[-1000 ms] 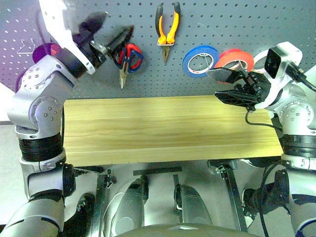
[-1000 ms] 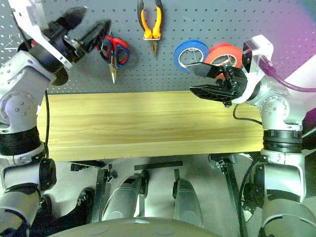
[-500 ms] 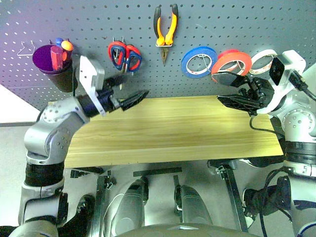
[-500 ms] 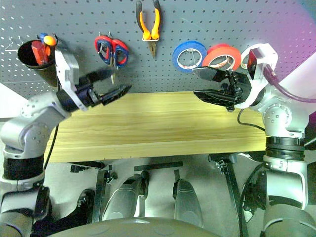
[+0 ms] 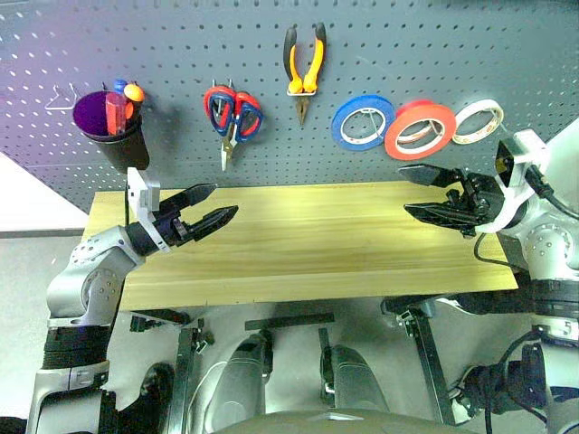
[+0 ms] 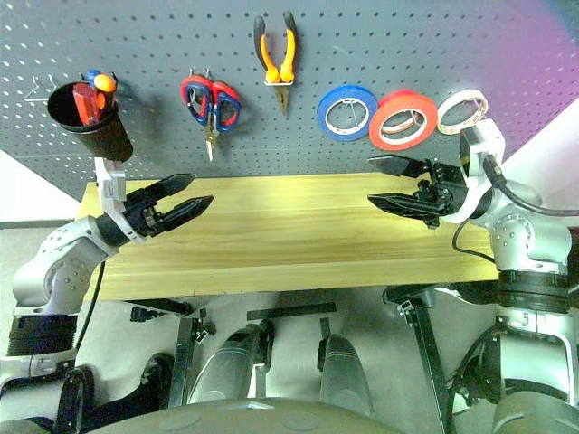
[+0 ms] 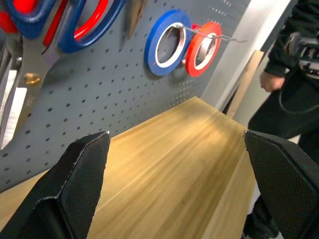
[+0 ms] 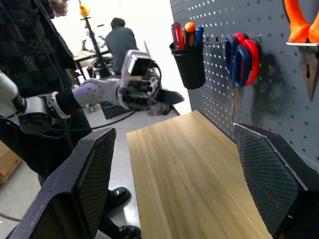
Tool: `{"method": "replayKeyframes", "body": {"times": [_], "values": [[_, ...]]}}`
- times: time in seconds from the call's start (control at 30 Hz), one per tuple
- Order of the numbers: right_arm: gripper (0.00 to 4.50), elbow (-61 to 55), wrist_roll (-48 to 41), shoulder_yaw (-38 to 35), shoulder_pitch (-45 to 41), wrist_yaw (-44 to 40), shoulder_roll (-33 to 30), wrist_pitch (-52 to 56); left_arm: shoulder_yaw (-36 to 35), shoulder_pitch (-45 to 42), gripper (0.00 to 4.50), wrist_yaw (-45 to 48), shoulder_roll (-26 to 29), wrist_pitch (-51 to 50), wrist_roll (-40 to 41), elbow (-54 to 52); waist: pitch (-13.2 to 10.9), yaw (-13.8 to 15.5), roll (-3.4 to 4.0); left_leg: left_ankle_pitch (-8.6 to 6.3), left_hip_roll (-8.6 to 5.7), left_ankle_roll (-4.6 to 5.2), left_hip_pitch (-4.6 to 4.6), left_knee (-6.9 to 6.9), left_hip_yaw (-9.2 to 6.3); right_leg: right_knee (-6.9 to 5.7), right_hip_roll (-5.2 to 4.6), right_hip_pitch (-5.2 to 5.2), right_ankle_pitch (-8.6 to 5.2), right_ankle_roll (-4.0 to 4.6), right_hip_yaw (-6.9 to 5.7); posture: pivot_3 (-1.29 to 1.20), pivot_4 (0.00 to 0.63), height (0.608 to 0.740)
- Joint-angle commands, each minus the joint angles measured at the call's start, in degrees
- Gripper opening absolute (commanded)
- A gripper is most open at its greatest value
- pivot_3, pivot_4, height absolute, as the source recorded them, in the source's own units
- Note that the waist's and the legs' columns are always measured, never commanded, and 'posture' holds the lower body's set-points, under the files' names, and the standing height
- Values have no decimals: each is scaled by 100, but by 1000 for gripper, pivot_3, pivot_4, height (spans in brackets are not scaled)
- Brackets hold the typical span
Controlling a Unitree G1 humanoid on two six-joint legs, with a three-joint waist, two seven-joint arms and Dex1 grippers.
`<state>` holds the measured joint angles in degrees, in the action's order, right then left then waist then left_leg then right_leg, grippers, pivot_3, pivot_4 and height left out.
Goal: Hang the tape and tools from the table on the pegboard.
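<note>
The left gripper has been lowered from the pegboard to the table, fingers spread wide, empty; the right gripper has barely moved, part open, empty. The pliers are hung upper centre, nose down, the tape upper right

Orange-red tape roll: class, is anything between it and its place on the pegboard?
Nothing visible does. The orange-red tape roll already hangs on the pegboard, between the blue roll and the white roll. Both end effectors hang open over the table.
</note>
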<state>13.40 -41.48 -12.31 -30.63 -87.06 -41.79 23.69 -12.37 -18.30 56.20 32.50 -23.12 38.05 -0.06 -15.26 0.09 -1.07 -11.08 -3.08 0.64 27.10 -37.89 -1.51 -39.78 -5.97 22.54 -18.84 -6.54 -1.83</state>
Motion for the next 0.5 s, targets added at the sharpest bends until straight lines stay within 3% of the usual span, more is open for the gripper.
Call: {"method": "replayKeyframes", "body": {"times": [0.03, 0.27, 0.5], "values": [[3906, -36, 27, -226, 130, -31, -91, -203, -49, -53, 4487, 172, 18, 262, -64, 31, 113, -8, 12, 0, 0, 0, -4, 0, 0, 5, 1, -6, 0, 0, 0, -67, 103, 740], [3906, -25, 55, -216, 424, 123, 14, -264, -76, -188, 4487, 186, -93, 723, -332, 605, 405, -93, 26, -20, -2, 27, -151, 81, 12, 69, 2, -136, 0, 0, 15, -76, 55, 740], [3906, 34, 51, -210, 404, 620, 270, -290, -184, -331, 4487, -262, -369, 1000, -488, 886, 642, -125, 54, -22, 3, 27, -174, 91, 17, 68, 5, -144, 0, 1, 27, -81, 34, 740]]}}
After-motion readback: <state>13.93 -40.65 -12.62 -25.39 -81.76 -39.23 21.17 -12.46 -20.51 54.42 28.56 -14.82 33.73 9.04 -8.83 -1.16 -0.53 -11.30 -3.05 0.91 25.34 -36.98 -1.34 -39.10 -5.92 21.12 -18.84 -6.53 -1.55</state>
